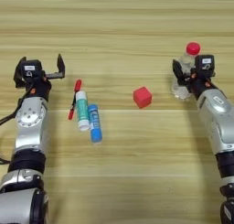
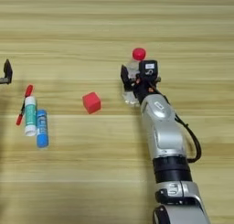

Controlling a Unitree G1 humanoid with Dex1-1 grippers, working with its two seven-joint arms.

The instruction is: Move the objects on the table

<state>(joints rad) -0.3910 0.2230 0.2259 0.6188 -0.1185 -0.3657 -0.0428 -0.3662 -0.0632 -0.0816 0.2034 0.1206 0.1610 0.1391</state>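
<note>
Right tool [image 2: 133,81] sits at the clear plastic bottle with red cap [image 1: 185,70], which stands upright at the right of the bench [image 1: 119,26]. One black finger shows on the bottle's left side and the wrist housing on its right; the fingers appear to straddle the lower body. Whether they press the plastic or only bracket it, I cannot tell.

Left tool [image 1: 40,72] rests at the left of the bench, fingers spread wide, holding nothing. It is near the pen end of the small cluster but apart from it.

Cluster, left of centre: thin red pen [image 1: 74,98] lies slanted, its cap toward the far edge. White tube with green label [image 1: 82,110] lies just beside it, lengthwise. Blue glue-stick tube [image 1: 95,123] lies touching or nearly touching the white tube, set a little nearer the robot. Small red cube [image 1: 142,97] sits alone between the cluster and the bottle, well apart from both.

Handling, judged: bottle looks empty or nearly so, hence light, thin-walled and easy to tip or crush. Take it low to mid body, moderate squeeze. Tubes are stiff, round and likely to roll; grip across the middle. Pen is thin and lies flat, the hardest pick. Cube is rigid with flat faces, the easiest.
</note>
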